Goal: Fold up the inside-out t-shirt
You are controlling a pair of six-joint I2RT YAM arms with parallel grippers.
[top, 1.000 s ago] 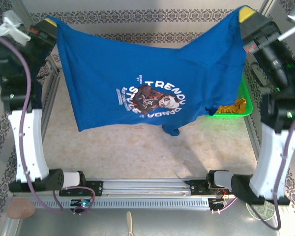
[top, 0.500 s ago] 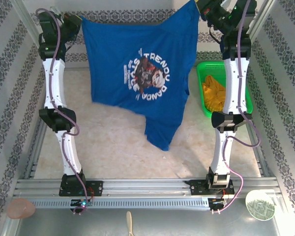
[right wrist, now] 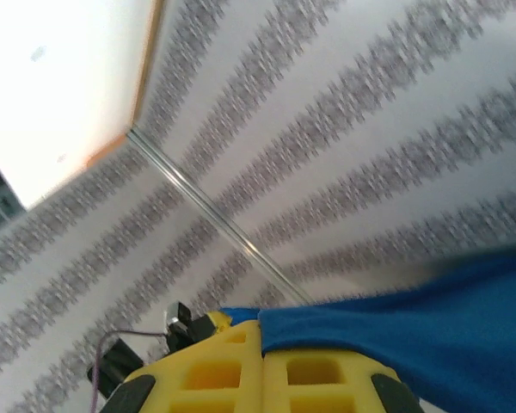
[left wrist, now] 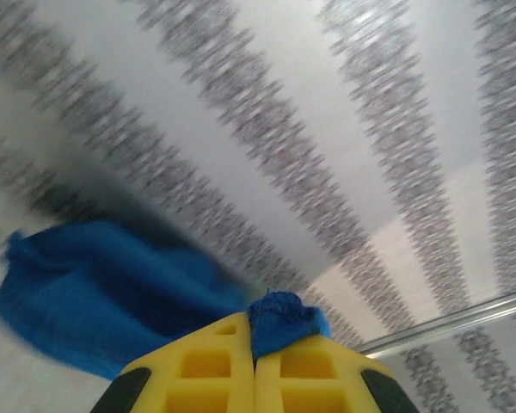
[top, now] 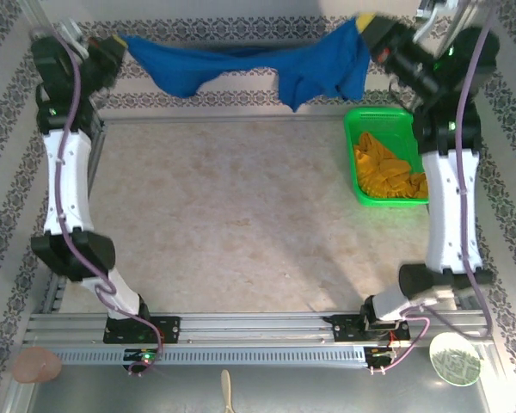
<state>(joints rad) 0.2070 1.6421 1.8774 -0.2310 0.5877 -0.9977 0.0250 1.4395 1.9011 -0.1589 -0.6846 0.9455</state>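
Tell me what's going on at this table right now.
Two robot arms hold a blue t-shirt up between them at the table's far edge. The left gripper and the right gripper are each shut on one end. The cloth sags bunched in the air, with nothing folded yet. A green basket holding a mustard garment sits on the table's right side.

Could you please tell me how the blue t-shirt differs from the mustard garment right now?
The blue t-shirt hangs stretched between the left pincer and right pincer, both shut on it; the mustard garment lies crumpled in the green basket, untouched. The t-shirt spans wider than the garment. Both are wrinkled cloth.
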